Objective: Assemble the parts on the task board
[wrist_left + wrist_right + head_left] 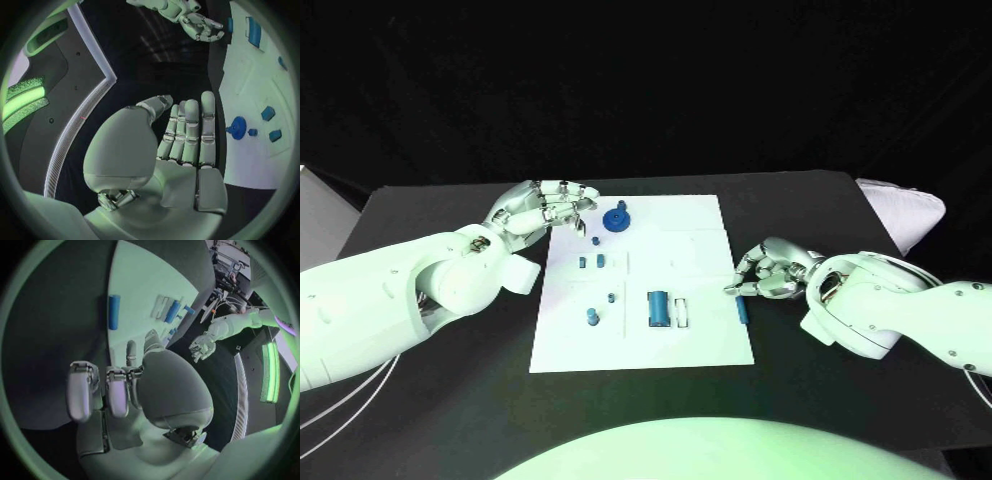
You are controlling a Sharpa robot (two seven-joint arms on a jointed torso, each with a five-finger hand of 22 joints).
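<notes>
From the head camera, the white task board lies in the middle of the black table, with small blue parts scattered on it: a round wheel-shaped part at about 11 o'clock of the board, a larger blue block near 6 o'clock, and a thin blue bar at the 4 o'clock edge. The left hand hovers at the board's 10 o'clock corner, holding nothing, its fingers loosely apart; the right hand sits at the 3 o'clock edge, fingers curled inward, seemingly empty, just above the bar. In the left wrist view the left hand is flat with straight fingers side by side, the wheel to the right of the fingers. In the right wrist view the right hand has bent fingers, the bar lying beyond them. The bar looks slim and low, so a grasp might slip or nudge it off the board's edge.
</notes>
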